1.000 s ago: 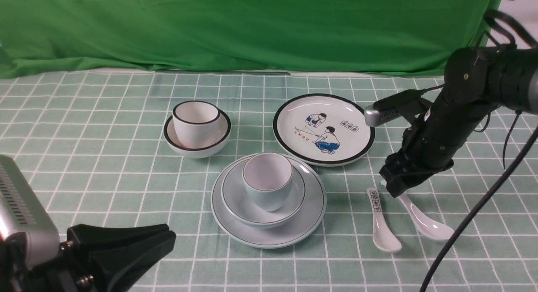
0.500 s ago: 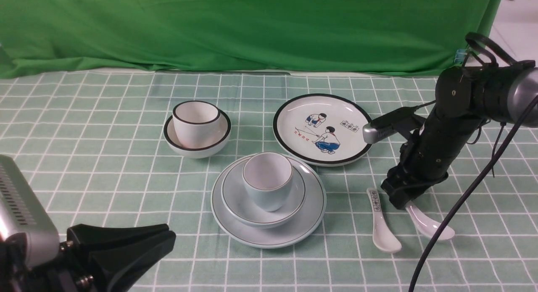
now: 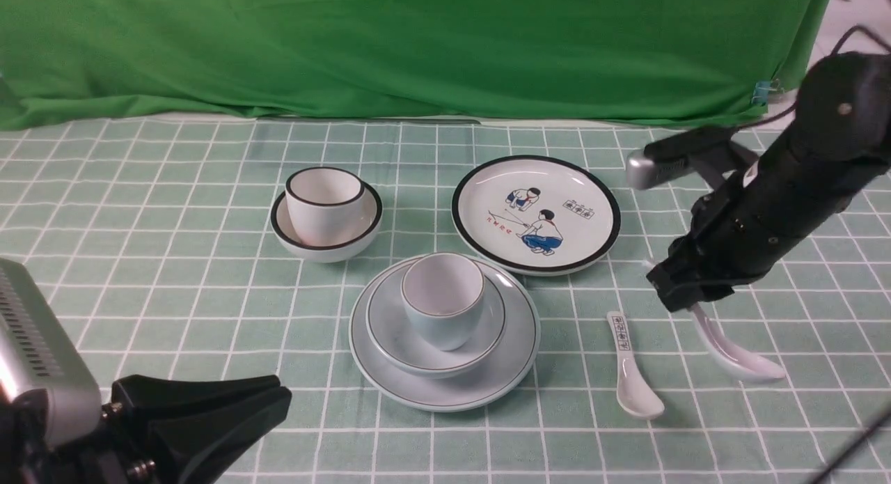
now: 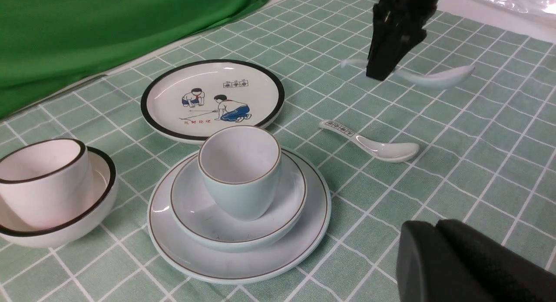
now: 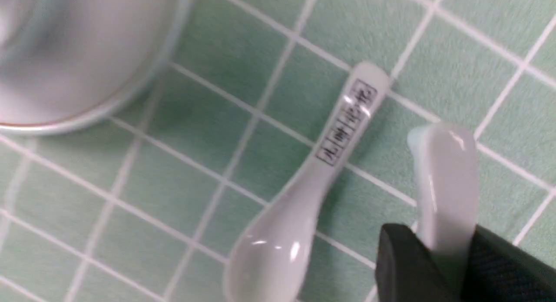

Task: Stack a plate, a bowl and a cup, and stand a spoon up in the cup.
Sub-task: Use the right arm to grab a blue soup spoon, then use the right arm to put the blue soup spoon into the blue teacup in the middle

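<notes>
- My right gripper (image 3: 679,301) is clenched on the spoon (image 3: 731,350). In the right wrist view my two black fingers (image 5: 404,267) press the sides of its handle, and the handle's rounded end sticks out past them.
- The spoon is plain, glossy white ceramic with no marking on the handle. The handle end is up in my grip and the bowl end slants down toward my side.
- It looks lifted clear of the checked cloth (image 3: 174,261), but the left wrist view shows it blurred, so I cannot be sure.
- Near it on the left, the shorter spoon with black characters (image 3: 632,372) lies flat on the cloth, not touching mine.
- Farther left, the cup (image 3: 443,310) stands upright and empty in the bowl (image 3: 386,331), which sits on the plate (image 3: 518,358). All three are pale blue-white with thin dark rim lines.
- Behind the stack lies the cartoon plate (image 3: 571,240). To its left a black-rimmed bowl (image 3: 327,247) holds a white cup (image 3: 324,205).
- My left gripper (image 3: 209,414) is held up at the near left, its fingers pressed together on nothing, well apart from the stack.
</notes>
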Controlling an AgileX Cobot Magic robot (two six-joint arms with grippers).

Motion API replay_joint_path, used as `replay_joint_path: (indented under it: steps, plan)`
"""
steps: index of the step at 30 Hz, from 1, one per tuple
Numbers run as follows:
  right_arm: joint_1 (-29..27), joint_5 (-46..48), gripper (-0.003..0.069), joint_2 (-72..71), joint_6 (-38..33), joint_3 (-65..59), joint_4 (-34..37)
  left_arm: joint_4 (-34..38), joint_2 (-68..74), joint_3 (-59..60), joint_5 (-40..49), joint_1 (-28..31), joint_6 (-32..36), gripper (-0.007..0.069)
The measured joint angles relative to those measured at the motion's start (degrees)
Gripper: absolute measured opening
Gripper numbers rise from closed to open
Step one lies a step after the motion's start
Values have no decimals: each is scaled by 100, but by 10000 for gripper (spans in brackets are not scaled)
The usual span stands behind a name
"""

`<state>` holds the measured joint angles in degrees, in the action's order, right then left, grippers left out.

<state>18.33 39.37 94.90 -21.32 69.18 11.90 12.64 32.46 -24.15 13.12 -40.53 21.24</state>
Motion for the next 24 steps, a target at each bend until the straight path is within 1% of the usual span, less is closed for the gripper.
replay_joint_path:
  steps: [1,2,3,4,5,7,9,11,12,14,15,19,24]
  plan:
    - [246,-888,165,-572,0,-531,313,0,0,0,0,0,0,11]
    - [281,-889,165,-639,0,-602,358,0,0,0,0,0,0,11]
    - [597,-2107,165,-1064,-13,-1143,666,0,0,0,0,0,0,11]
    - [875,-2795,165,-1263,-20,-1456,804,0,0,0,2,0,0,11]
    - [1190,-3706,165,-1448,-20,-1832,910,0,0,0,2,0,0,11]
    - [1776,-5318,165,-1607,-2,-2477,1007,0,0,0,2,0,0,11]
    - [2316,-6695,165,-1555,96,-2877,1018,0,0,0,2,0,0,11]
    - [2819,-8057,165,-1326,251,-3106,842,-5,0,0,2,0,0,11]
    - [2819,-8148,165,-1301,266,-3114,814,-5,0,0,2,0,0,11]
    - [3043,-9143,165,-816,596,-3077,324,-22,0,0,-22,0,6,11]
    - [3049,-9363,165,-671,708,-3038,239,-29,0,0,-22,0,6,11]
    - [3056,-9777,165,-76,863,-2750,112,-29,0,0,-22,0,6,11]
    - [3056,-9892,165,522,877,-2309,-155,-29,0,0,-22,0,6,11]
